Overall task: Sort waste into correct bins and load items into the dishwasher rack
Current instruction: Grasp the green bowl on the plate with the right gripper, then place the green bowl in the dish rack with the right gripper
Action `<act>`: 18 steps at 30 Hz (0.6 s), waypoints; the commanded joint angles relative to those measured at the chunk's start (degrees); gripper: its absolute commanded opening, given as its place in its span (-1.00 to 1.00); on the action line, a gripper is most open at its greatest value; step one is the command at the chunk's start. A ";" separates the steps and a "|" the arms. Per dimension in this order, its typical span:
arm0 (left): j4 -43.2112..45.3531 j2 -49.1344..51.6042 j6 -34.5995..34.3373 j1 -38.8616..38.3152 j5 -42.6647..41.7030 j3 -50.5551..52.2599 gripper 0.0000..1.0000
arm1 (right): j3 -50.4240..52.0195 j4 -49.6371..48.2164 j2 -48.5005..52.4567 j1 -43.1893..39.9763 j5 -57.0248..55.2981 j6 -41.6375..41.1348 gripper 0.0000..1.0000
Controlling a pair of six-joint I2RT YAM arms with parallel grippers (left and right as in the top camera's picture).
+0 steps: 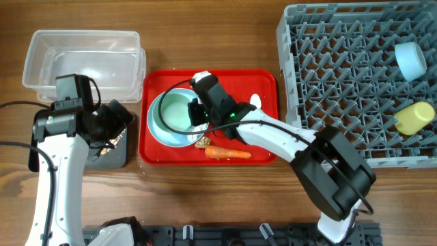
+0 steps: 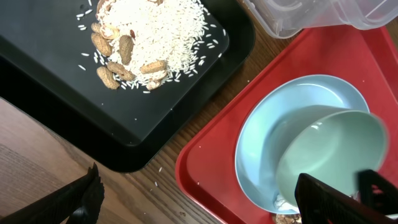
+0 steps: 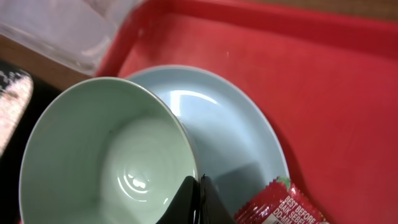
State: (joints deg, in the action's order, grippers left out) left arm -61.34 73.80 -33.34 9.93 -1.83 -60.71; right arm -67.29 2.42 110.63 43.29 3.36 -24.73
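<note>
Rim of the green bowl [image 3: 106, 162] is clamped in your right pincer [image 3: 198, 200]. The bowl sits tilted on the blue plate [image 3: 230, 137] in the red tray [image 3: 348, 74], wrapper [image 3: 280, 208] at the plate's edge. Your left pincer [image 2: 198, 177] has its fingers wide apart, holding nothing, beside the black tray [image 2: 50, 68] of rice [image 2: 168, 31]. Carrot [image 1: 229, 153] lies on the red tray; yellow cup [image 1: 414, 117] and blue bowl [image 1: 410, 60] are in the rack [image 1: 293, 41].
</note>
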 commanded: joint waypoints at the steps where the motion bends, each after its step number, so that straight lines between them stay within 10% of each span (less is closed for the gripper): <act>1: 0.00 -0.61 -0.57 0.35 -0.52 -0.11 0.99 | 0.00 -1.20 -9.70 -1.46 -4.57 3.02 -0.92; 10: 0.07 -0.61 -0.57 0.37 -0.50 -0.11 1.00 | 0.00 16.15 -27.82 -13.31 -34.56 21.88 -0.92; 18: 0.48 -0.61 -0.57 0.37 -0.50 -0.11 1.00 | 0.00 10.73 -29.49 -31.12 -55.12 42.60 -0.92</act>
State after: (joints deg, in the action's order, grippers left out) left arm -61.06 73.80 -33.34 9.93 -1.85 -60.71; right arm -67.42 16.12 82.48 17.45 -40.71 7.51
